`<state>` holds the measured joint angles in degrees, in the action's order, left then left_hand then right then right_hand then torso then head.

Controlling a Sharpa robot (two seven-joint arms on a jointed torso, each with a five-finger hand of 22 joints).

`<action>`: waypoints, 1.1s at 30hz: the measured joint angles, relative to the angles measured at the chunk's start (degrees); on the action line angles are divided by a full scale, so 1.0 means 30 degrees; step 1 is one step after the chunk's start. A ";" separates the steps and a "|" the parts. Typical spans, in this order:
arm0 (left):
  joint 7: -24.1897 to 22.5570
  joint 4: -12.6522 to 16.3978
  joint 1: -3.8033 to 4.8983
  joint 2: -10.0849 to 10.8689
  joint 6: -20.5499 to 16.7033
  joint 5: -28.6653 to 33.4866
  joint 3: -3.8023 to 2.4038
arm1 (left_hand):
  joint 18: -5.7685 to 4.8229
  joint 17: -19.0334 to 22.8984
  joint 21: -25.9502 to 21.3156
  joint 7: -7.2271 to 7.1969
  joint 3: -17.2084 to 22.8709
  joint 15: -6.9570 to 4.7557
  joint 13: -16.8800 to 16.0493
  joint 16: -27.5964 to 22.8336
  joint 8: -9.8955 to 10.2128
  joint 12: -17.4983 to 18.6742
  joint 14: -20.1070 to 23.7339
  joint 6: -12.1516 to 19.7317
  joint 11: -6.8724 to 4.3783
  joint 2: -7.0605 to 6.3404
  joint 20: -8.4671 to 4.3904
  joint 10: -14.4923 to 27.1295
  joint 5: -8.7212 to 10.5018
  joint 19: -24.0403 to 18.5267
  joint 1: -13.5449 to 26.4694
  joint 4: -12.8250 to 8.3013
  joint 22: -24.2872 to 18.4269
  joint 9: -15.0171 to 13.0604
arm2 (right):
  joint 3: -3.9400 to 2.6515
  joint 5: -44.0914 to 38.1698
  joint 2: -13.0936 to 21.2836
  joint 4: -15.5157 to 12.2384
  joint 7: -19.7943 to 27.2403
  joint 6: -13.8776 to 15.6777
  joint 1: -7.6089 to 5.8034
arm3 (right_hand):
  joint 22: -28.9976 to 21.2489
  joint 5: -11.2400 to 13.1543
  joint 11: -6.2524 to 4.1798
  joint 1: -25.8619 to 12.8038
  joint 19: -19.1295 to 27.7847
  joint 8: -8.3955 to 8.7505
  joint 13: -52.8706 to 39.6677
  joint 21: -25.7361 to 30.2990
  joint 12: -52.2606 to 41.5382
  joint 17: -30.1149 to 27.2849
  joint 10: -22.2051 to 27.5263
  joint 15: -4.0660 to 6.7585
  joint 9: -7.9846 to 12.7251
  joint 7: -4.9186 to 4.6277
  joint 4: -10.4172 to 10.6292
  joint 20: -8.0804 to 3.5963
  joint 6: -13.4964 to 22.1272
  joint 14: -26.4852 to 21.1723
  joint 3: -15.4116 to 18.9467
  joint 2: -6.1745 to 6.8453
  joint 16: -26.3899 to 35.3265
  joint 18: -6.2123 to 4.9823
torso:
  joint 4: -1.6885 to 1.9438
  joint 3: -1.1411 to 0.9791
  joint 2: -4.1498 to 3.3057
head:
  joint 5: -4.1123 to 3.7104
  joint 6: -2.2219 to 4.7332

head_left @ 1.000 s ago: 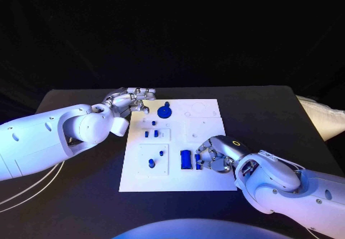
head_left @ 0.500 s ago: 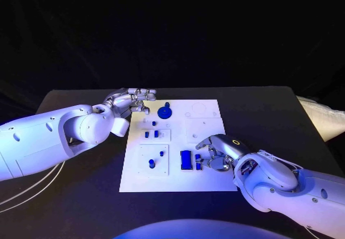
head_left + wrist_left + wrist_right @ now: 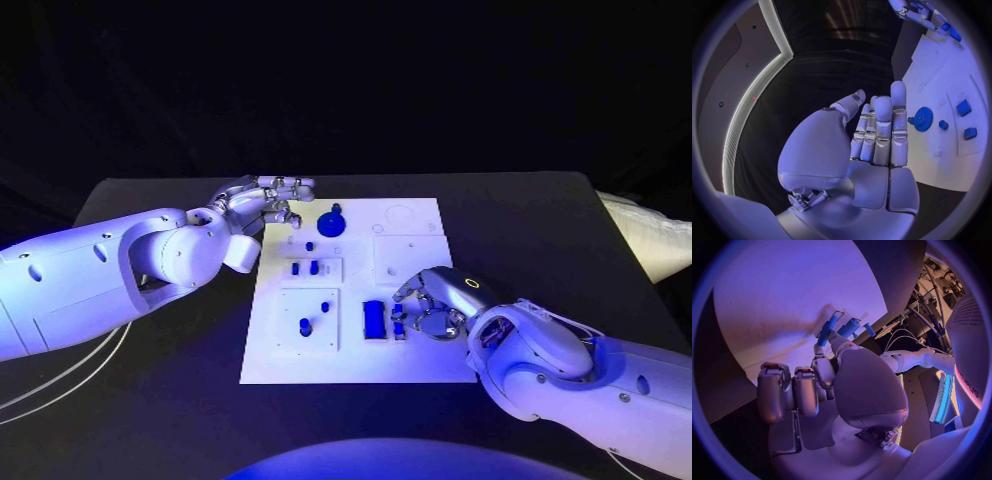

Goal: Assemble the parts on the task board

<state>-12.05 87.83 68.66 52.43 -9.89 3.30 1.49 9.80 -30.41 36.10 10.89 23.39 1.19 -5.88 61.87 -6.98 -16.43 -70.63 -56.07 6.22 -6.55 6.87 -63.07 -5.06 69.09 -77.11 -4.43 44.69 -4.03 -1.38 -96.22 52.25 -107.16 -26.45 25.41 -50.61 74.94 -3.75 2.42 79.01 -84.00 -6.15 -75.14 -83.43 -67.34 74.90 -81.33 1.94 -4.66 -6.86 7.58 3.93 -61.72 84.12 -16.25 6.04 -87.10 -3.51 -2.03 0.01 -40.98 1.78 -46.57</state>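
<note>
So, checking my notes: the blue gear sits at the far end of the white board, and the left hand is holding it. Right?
Not quite. The blue gear does sit at the white board's far end, but the left hand holds nothing; the left wrist view shows its fingers straight, apart from the gear.

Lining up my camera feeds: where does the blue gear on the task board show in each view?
Head view: blue gear at the board's far end, beside the left hand.
Left wrist view: gear just right of the fingers.
Right wrist view: not in it.
Shared landmark: the white task board.

My hands [image 3: 267, 203] are silver, my arms [image 3: 101, 275] white; the board [image 3: 411, 262] is white, its parts [image 3: 374, 319] blue, the table [image 3: 548, 230] black.
</note>
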 measured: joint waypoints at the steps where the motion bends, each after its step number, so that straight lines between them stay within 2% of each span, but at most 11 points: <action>1: 0.0003 0.0000 0.0000 0.0000 0.0000 0.0000 0.0000 | 0.0000 0.0005 0.0000 0.0000 0.0000 0.0020 0.0000 0.0000 0.0000 0.0000 0.0020 0.0000 0.0000 0.0000 0.0000 0.0001 0.0000 0.0000 0.0000 0.0000 0.0001 0.0000 | 0.0000 0.0001 -0.0011 0.0008 0.0019 -0.0002 0.0003 | 0.0000 0.0076 -0.0060 0.0037 0.0000 -0.0099 0.0001 0.0000 0.0000 0.0000 0.0049 0.0007 -0.0039 0.0055 -0.0053 0.0000 -0.0220 -0.0007 -0.0053 -0.0037 0.0000 -0.0001 | 0.0000 -0.0002 0.0000 | 0.0002 -0.0007; 6: 0.0027 -0.0005 0.0000 0.0003 0.0000 -0.0003 0.0000 | 0.0001 0.0025 0.0000 0.0000 0.0000 0.0020 0.0017 0.0000 -0.0093 0.0000 0.0021 0.0000 0.0001 0.0100 0.0000 0.0000 0.0000 0.0000 -0.0100 0.0000 0.0001 0.0000 | -0.0018 0.0045 -0.0028 0.0018 0.0127 -0.0005 0.0016 | -0.0001 0.0178 -0.0276 0.0135 0.0000 -0.0344 0.0001 0.0000 -0.0073 0.0016 -0.0073 0.0179 -0.0073 0.0306 -0.0180 -0.0001 -0.0643 -0.0032 -0.0180 -0.0133 0.0000 0.0001 | 0.0002 -0.0002 0.0004 | 0.0026 -0.0068; 14: 0.0067 -0.0034 0.0000 -0.0027 0.0009 -0.0016 0.0000 | -0.0001 0.0029 0.0000 -0.0063 0.0000 0.0020 0.0016 0.0034 -0.0095 -0.0072 0.0020 0.0063 0.0000 0.0100 0.0000 0.0000 0.0000 0.0000 -0.0100 0.0000 0.0002 0.0001 | -0.0001 0.0130 -0.0006 -0.0057 0.0270 0.0016 0.0091 | -0.0003 0.0179 -0.0275 0.0135 0.0000 -0.0390 0.0015 0.0001 -0.0073 0.0014 -0.0073 0.0179 -0.0182 0.0330 -0.0183 -0.0001 -0.0668 -0.0031 -0.0182 -0.0132 0.0000 0.0000 | -0.0020 0.0009 0.0024 | 0.0048 -0.0057; 20: 0.0095 -0.0057 0.0000 -0.0036 0.0017 -0.0038 0.0000 | 0.0001 0.0028 0.0000 -0.0064 0.0000 0.0020 0.0016 0.0073 -0.0095 -0.0072 0.0021 0.0064 0.0000 0.0100 0.0000 0.0000 0.0000 0.0000 -0.0100 0.0001 0.0002 0.0001 | 0.0005 0.0163 0.0041 -0.0111 0.0320 0.0112 0.0118 | -0.0004 0.0178 -0.0274 0.0135 0.0001 -0.0447 0.0053 0.0001 -0.0072 0.0012 -0.0072 0.0178 -0.0123 0.0353 -0.0213 -0.0145 -0.0691 -0.0032 -0.0139 -0.0131 0.0000 0.0001 | -0.0018 0.0013 0.0027 | 0.0018 -0.0037; 23: 0.0106 -0.0070 0.0000 -0.0042 0.0021 -0.0048 0.0000 | 0.0001 0.0028 0.0000 -0.0065 0.0000 0.0021 0.0016 0.0073 -0.0095 -0.0072 0.0021 0.0064 0.0000 0.0100 0.0000 0.0000 0.0000 0.0000 -0.0100 0.0000 0.0003 0.0001 | 0.0012 0.0163 0.0062 -0.0116 0.0353 0.0305 0.0138 | -0.0005 0.0175 -0.0273 0.0046 0.0001 -0.0129 0.0090 0.0001 -0.0071 0.0011 -0.0071 0.0178 -0.0005 0.0067 -0.0101 -0.0145 -0.0365 -0.0031 0.0016 -0.0041 0.0000 0.0000 | -0.0013 0.0011 0.0029 | 0.0004 -0.0027; 29: 0.0127 -0.0084 0.0000 -0.0056 0.0032 -0.0069 0.0000 | 0.0000 0.0027 0.0000 -0.0065 0.0009 0.0021 0.0016 0.0073 -0.0095 -0.0072 0.0021 0.0065 0.0000 0.0100 0.0000 0.0000 0.0000 0.0000 -0.0100 -0.0008 0.0002 0.0001 | 0.0013 0.0153 0.0108 -0.0113 0.0472 0.0887 0.0152 | -0.0006 0.0175 -0.0274 -0.0332 0.0001 0.0138 0.0078 0.0001 -0.0062 0.0010 -0.0072 0.0178 0.0105 -0.0059 0.0060 -0.0145 0.0067 -0.0031 0.0177 0.0279 0.0000 -0.0001 | -0.0007 0.0024 0.0029 | -0.0020 -0.0009; 33: 0.0136 -0.0102 -0.0001 -0.0059 0.0039 -0.0078 0.0000 | 0.0001 0.0043 0.0000 -0.0065 0.0060 0.0021 0.0015 0.0073 -0.0095 -0.0072 0.0021 0.0065 0.0001 0.0100 0.0000 0.0000 0.0000 0.0000 -0.0100 -0.0060 0.0002 0.0001 | 0.0013 0.0147 0.0155 -0.0176 0.0556 0.1228 0.0162 | -0.0007 0.0175 -0.0203 -0.0425 0.0001 0.0178 0.0064 0.0001 -0.0065 0.0010 -0.0001 0.0178 0.0129 -0.0103 0.0131 -0.0144 0.0111 -0.0031 0.0249 0.0275 0.0000 -0.0001 | -0.0007 0.0022 0.0029 | -0.0029 0.0007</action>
<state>-11.65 87.53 68.66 52.25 -9.77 3.07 1.49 9.81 -30.28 36.10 10.70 23.57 1.25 -5.83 62.09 -7.26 -16.64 -70.57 -55.87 6.22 -6.25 6.87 -63.07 -5.06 69.09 -77.41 -4.61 44.70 -4.03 -1.34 -95.78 52.72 -107.69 -24.78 29.09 -50.12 74.92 -3.22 1.81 77.73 -84.00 -5.62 -74.95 -83.42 -67.53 74.93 -81.33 2.47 -4.28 -7.17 7.97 3.49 -61.39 84.03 -15.50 6.87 -87.10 -3.51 -2.05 0.08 -40.89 1.69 -46.54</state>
